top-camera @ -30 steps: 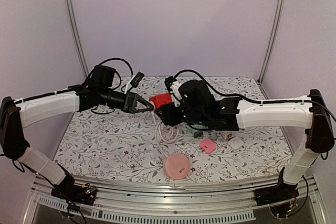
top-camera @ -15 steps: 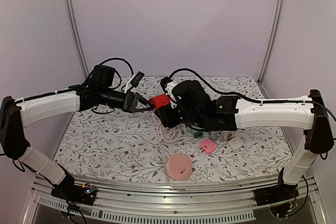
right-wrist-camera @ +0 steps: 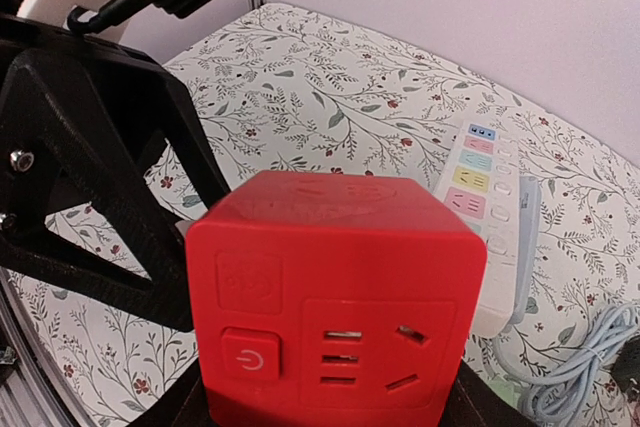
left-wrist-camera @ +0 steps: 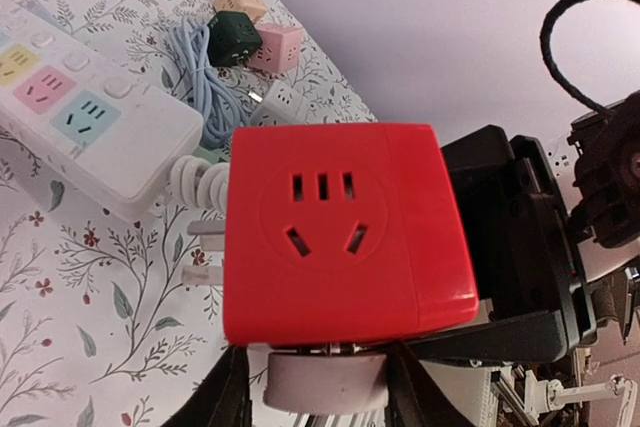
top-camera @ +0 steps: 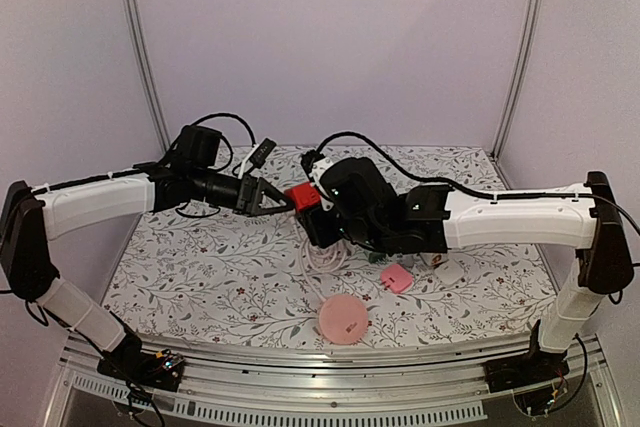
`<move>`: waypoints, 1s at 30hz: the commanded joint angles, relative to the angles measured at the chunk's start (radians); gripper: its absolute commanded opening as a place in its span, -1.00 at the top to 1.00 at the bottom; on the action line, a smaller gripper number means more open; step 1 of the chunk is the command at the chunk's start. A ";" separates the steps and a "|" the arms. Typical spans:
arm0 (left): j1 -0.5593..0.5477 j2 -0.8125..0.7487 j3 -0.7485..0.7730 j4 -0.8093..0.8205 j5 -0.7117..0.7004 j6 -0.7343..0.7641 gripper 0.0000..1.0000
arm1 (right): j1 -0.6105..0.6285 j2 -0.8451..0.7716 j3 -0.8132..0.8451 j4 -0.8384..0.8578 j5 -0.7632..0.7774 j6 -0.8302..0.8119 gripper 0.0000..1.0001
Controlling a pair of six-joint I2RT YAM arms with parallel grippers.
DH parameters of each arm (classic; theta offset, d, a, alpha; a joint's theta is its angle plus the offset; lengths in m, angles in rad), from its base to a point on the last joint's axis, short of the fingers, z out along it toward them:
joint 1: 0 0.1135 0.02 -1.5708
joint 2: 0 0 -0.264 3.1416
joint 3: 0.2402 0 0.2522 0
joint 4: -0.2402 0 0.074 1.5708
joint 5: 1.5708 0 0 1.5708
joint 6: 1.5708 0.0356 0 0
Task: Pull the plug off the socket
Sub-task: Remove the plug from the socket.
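Observation:
The red cube socket (top-camera: 303,197) hangs in the air above the table's middle, between both grippers. My right gripper (top-camera: 318,215) is shut on it from the right and below; the cube fills the right wrist view (right-wrist-camera: 335,297). My left gripper (top-camera: 280,204) meets the cube's left side. In the left wrist view its black fingers (left-wrist-camera: 225,397) are shut on a pale pink plug (left-wrist-camera: 325,385) seated in the cube's (left-wrist-camera: 340,237) lower face. A thin gap with metal pins shows between plug and cube. The left gripper's black finger (right-wrist-camera: 100,197) stands beside the cube.
A white power strip (left-wrist-camera: 80,117) with coloured sockets lies on the flowered table below, with a coiled blue cable (left-wrist-camera: 200,77) and small cube adapters (left-wrist-camera: 250,32) beside it. A pink round disc (top-camera: 342,318) and a pink adapter (top-camera: 396,278) lie nearer the front.
My right arm has shifted a little to the left with the red cube. My left gripper has stayed at the cube's left side.

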 commanded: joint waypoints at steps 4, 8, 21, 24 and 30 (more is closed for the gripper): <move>-0.008 0.014 0.004 0.031 0.027 0.017 0.51 | 0.015 0.004 0.063 0.071 0.055 -0.004 0.81; -0.010 0.006 0.002 0.034 0.030 0.021 0.72 | 0.006 -0.002 0.049 0.078 0.033 0.019 0.81; -0.021 -0.020 -0.002 0.026 0.017 0.047 0.94 | -0.100 -0.124 -0.176 0.291 -0.160 0.226 0.82; -0.022 -0.017 -0.001 0.027 0.017 0.046 0.96 | -0.106 -0.124 -0.182 0.304 -0.173 0.241 0.82; -0.020 -0.008 0.002 0.022 0.013 0.039 1.00 | -0.075 -0.101 -0.133 0.242 -0.109 0.181 0.83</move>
